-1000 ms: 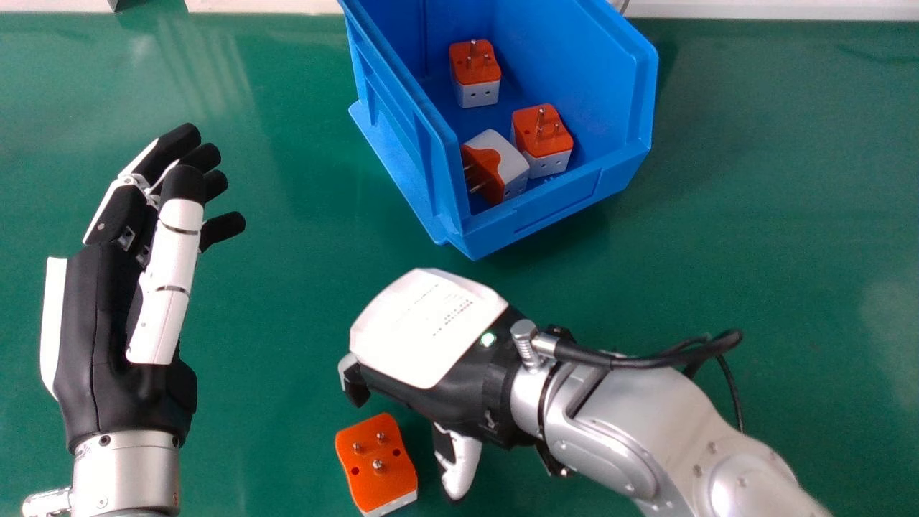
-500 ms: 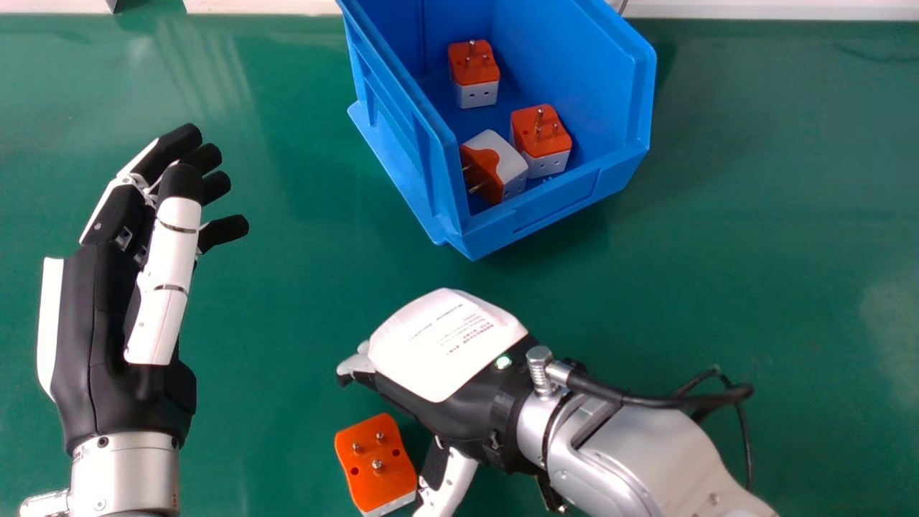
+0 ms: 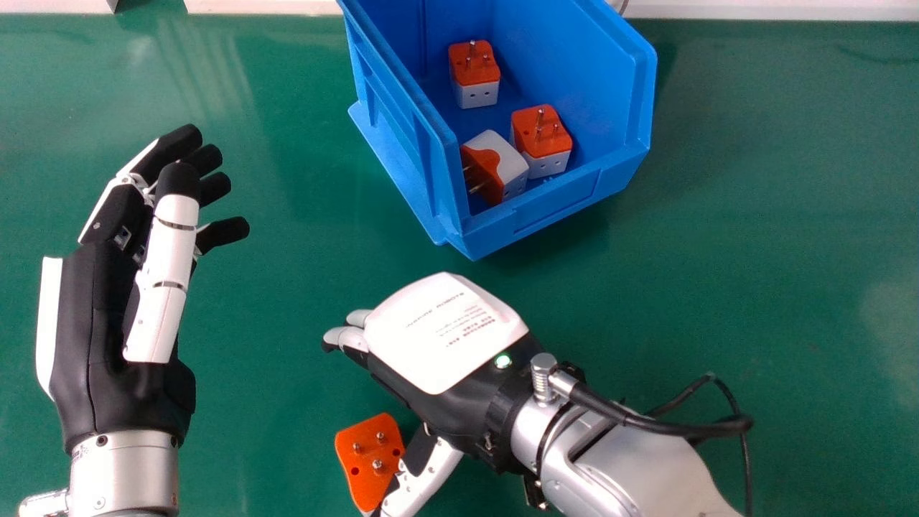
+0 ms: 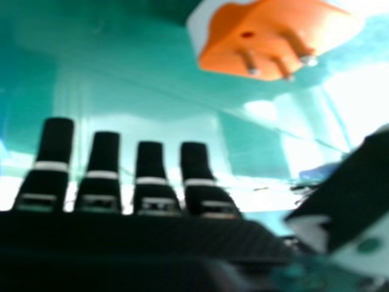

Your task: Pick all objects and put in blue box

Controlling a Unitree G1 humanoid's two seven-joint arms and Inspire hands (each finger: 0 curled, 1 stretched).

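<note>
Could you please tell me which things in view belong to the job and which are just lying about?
Part of the job:
blue box
three plug adapters inside it
loose plug adapter, by the right hand

Just there:
green tabletop
white surface beyond its far edge

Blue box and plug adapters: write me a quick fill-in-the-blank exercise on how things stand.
The blue box holds ____ plug adapters. Among these, only ____ lies tipped on its side. The loose plug adapter sits on the green table with its pins pointing ____. The ____ robot hand is nearer to it.
Missing words: three; one; up; right
</note>
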